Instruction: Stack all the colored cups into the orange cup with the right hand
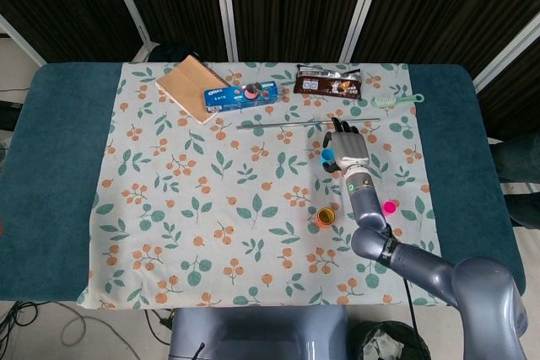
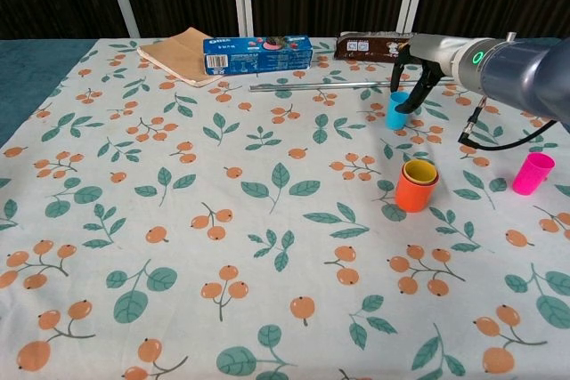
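The table (image 1: pixel 59 200) is dark teal, covered by a white cloth (image 2: pixel 178 220) printed with green leaves and orange berries. Toward the right, an orange cup (image 2: pixel 415 191) holds a yellow cup (image 2: pixel 420 171); beyond it stands a blue cup (image 2: pixel 397 110), and a pink cup (image 2: pixel 533 173) sits further right. The right hand (image 2: pixel 417 73) is black and grey. At the far edge lie a blue biscuit box (image 2: pixel 256 53), a tan notebook (image 2: pixel 178 52) and a dark brown snack packet (image 2: pixel 374 46).
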Available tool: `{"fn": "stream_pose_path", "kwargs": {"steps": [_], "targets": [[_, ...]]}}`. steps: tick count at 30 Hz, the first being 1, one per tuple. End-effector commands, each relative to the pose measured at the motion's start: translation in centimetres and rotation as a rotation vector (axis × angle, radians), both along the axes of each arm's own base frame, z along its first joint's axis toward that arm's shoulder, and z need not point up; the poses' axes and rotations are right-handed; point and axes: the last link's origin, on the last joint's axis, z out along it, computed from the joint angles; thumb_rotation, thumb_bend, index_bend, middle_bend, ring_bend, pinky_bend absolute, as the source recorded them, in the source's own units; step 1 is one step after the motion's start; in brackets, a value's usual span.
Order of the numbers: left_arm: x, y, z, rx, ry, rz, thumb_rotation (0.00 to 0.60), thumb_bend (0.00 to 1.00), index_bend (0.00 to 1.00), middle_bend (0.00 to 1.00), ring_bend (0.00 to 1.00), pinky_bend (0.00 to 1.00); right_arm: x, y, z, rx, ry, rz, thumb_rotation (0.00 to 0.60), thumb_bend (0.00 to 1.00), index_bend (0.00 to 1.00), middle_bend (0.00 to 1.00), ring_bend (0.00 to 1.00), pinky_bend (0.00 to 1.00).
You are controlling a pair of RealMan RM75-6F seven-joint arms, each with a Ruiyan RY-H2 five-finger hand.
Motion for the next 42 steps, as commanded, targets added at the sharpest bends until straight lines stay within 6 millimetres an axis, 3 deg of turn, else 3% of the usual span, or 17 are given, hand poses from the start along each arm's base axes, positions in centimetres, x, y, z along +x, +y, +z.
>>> {"fn": "stream_pose_path", "kwargs": {"steps": [1, 20, 29, 35, 42], "targets": [[0.0, 0.0, 0.0, -0.001, 0.0, 0.0, 0.6, 0.39, 0.15, 0.03, 0.01, 0.12, -0.1, 0.0, 0.0, 0.001, -0.001, -0.004, 0.6, 0.36, 0.43, 0.0, 0.06, 0.14], [0.0, 0.0, 0.0, -0.003, -0.006, 0.006, 0.6, 0.39, 0.15, 0.03, 0.01, 0.13, -0.1, -0.1, -0.3, -0.002, -0.023, -0.013, 0.6, 0.36, 0.47, 0.0, 0.06, 0.15], [0.0, 0.0, 0.0, -0.005, -0.005, 0.005, 0.6, 0.39, 0.15, 0.03, 0.01, 0.13, 1.0, 0.2, 0.7, -0.003, -0.031, 0.029, 0.6, 0.36, 0.48, 0.0, 0.06, 0.15], [0.1, 0.0, -0.1, -0.008, -0.007, 0.003, 0.6, 0.39, 0.15, 0.03, 0.01, 0.13, 2.5, 1.2, 1.9, 0.009, -0.034, 0.081, 0.6, 0.36, 0.49, 0.0, 0.06, 0.15], [0.1, 0.0, -0.2, -0.016, -0.009, 0.003, 0.6, 0.39, 0.15, 0.03, 0.01, 0.13, 4.9, 4.8, 4.2, 0.069, -0.034, 0.177, 0.6, 0.36, 0.49, 0.0, 0.06, 0.15]]}}
